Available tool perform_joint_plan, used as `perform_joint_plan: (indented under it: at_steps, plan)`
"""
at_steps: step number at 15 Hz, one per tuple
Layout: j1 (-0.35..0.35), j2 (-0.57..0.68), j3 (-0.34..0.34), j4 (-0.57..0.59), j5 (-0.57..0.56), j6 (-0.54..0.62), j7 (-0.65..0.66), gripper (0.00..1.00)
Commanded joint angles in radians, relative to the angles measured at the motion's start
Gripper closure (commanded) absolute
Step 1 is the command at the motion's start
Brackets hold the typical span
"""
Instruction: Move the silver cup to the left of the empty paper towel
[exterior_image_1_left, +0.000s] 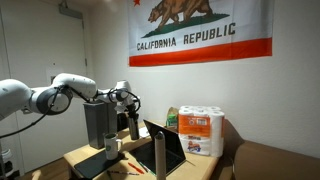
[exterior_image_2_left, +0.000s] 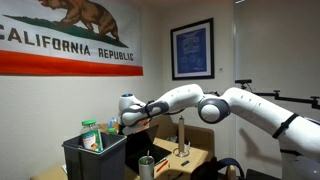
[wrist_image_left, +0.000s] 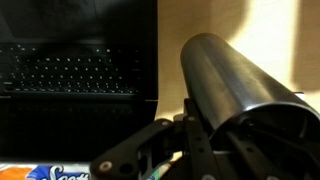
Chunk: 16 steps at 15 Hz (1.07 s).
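Here the claw (wrist_image_left: 205, 140) is pinching the silver cup (wrist_image_left: 235, 80). In the wrist view its dark fingers pinch the rim of the shiny metal cylinder, which fills the right half of the picture and angles away from the camera. To the left of the cup in that view lies the dark keyboard of an open laptop (wrist_image_left: 70, 70), and a strip of pale wooden desk shows between the two. In an exterior view the Panda arm (exterior_image_1_left: 60, 92) reaches in from the side and the claw hangs above the desk (exterior_image_1_left: 72, 153), clear of the surface. The cup is held below it in the gap between a tall dark bin (exterior_image_1_left: 97, 125) and the laptop screen. The empty paper towel (exterior_image_1_left: 158, 157) stands upright on the desk just in front of the laptop, lower than the lifted cup and apart from it. A short white mug (exterior_image_1_left: 112, 147) rests on the desk near the foot of the bin. Behind the laptop stands a white-and-orange pack of paper towel rolls (exterior_image_1_left: 203, 130), and a California Republic flag (exterior_image_1_left: 200, 30) covers the wall above. A framed blue print (exterior_image_2_left: 191, 48) hangs on the wall in an exterior view.
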Motion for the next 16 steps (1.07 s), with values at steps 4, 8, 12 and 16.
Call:
perform_joint_plan:
  at_steps: [4, 8, 12, 16]
  plan:
    - [0.01, -0.219, -0.016, -0.106, -0.003, -0.13, 0.093, 0.93]
    - [0.001, -0.342, -0.043, -0.194, -0.015, -0.206, 0.145, 0.93]
    - [-0.024, -0.484, -0.094, -0.368, -0.01, -0.215, 0.184, 0.93]
    - [-0.045, -0.604, -0.149, -0.549, -0.012, -0.203, 0.221, 0.93]
